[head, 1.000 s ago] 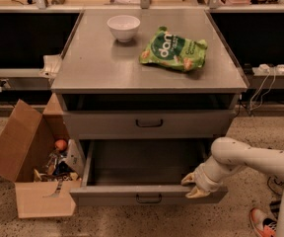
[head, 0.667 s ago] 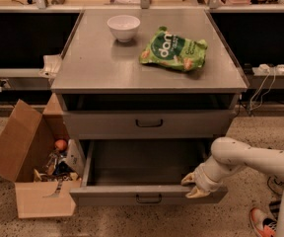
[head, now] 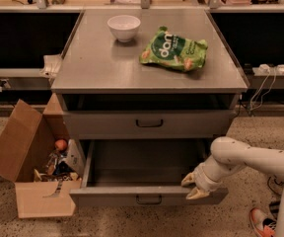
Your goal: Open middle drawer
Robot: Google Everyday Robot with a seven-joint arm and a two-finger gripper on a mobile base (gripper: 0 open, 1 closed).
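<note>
The middle drawer [head: 107, 195] is pulled far out of the grey metal cabinet, and its inside looks empty. Its front panel carries a small black bar handle [head: 149, 199] at centre. Above it the top drawer [head: 107, 125] is closed, with its own black handle [head: 149, 123]. The lowest drawer is hidden beneath the open one. My gripper [head: 191, 187] is at the right end of the open drawer's front panel, right of the handle. Its two pale fingers [head: 187, 180] stand apart at the panel's top edge, holding nothing.
A white bowl [head: 124, 27] and a green snack bag [head: 174, 50] lie on the cabinet top [head: 92, 68]. An open cardboard box [head: 28, 167] of odds and ends stands on the floor at the left. A shoe [head: 263, 221] shows at lower right. Cables [head: 263, 90] hang at right.
</note>
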